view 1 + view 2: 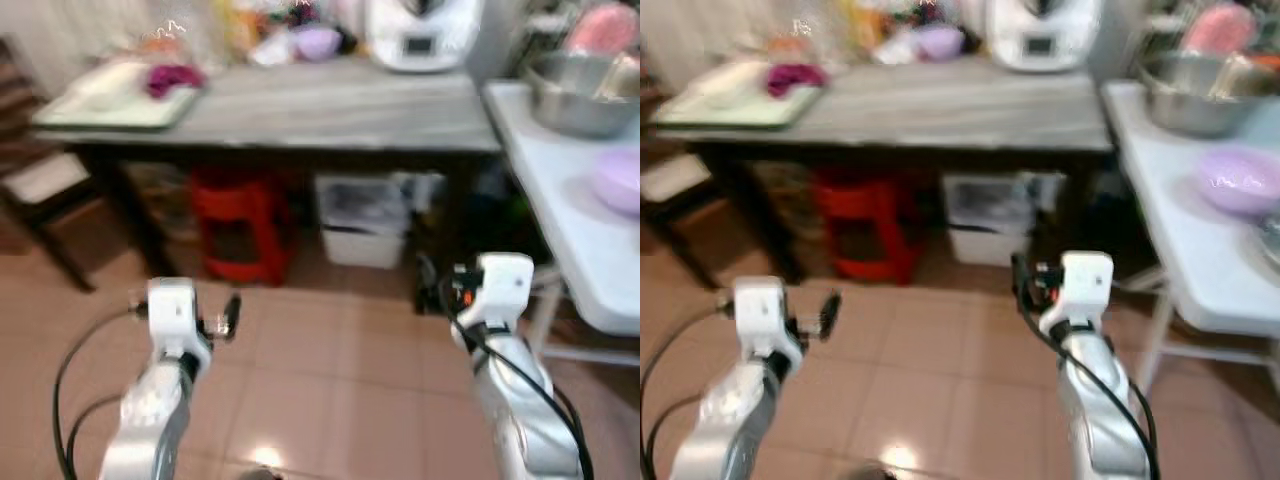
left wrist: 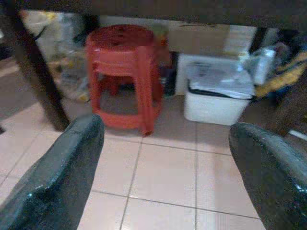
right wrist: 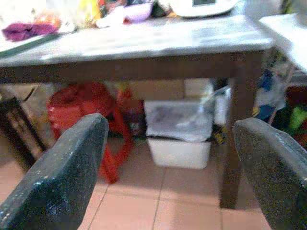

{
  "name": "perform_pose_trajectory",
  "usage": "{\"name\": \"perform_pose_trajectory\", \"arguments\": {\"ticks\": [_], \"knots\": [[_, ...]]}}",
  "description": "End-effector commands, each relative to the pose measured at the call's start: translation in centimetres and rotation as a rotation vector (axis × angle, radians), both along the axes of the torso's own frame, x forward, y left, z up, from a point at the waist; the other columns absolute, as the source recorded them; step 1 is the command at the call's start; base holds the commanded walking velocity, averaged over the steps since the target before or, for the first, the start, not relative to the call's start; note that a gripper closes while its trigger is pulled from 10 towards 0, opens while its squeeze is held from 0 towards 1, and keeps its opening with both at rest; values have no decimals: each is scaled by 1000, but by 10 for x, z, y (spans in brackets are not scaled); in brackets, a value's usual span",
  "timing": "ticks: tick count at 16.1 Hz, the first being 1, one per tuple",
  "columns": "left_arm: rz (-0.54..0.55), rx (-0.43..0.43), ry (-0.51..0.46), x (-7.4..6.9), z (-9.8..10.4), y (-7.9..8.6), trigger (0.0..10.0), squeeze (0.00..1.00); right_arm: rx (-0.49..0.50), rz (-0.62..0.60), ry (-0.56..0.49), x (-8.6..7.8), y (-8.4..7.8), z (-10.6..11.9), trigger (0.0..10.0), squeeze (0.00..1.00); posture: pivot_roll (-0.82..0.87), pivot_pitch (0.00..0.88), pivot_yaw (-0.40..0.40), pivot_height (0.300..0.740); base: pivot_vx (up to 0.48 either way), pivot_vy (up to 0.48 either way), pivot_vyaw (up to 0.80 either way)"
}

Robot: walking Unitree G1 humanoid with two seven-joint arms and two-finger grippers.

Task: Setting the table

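Although both head views are soft with blur, the two arms can be made out raised over the tiled floor (image 1: 330, 390), short of a dark-legged tabletop (image 1: 330, 105). The left hand (image 2: 163, 177) has its fingers spread wide and holds nothing; beyond it, under the tabletop, stands a red stool (image 2: 125, 72) with a white bin (image 2: 218, 98) just beside it. The right hand (image 3: 172, 177) is likewise spread and empty, with the same bin and stool ahead of it and the tabletop's edge above. Well beyond both hands, on the far left part of the tabletop, lies a pale tray (image 1: 110, 98) carrying something purple (image 1: 172, 78) too blurred to name. A white appliance (image 1: 425, 35) stands at the back, cut off by the frame's top, amid a smeared clutter of coloured items. Off to the right hand's outer side, a white table (image 1: 1185, 240) carries a steel bowl (image 1: 1200, 95) and a lilac bowl (image 1: 1238, 180); a pink shape (image 1: 1220, 28) behind the steel bowl is unreadable. A chair (image 1: 45, 190) beyond the left hand is partly cropped.
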State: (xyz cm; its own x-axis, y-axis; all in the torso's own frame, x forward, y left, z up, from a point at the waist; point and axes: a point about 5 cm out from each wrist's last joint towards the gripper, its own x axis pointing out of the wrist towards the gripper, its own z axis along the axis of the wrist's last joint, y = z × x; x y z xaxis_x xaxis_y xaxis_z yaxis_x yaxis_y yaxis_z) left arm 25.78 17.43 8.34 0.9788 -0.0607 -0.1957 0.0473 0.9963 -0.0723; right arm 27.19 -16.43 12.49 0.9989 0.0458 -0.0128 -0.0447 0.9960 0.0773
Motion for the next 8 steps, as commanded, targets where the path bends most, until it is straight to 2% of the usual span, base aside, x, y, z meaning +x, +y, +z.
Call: {"name": "perform_pose_trajectory", "arguments": {"ticks": [1,4,8], "knots": [[0,17,-23,4,7,2,10000,0,4,15,-3,1,3,2,10000,0,-117,94,57,740,-247,0,0],[-16,13,-72,6,12,2,10000,0,3,20,-6,0,4,2,10000,0,-117,91,59,740,0,0,0],[-18,-5,-90,8,15,1,10000,0,0,21,-11,1,3,4,10000,0,-118,87,55,740,0,0,0]]}}
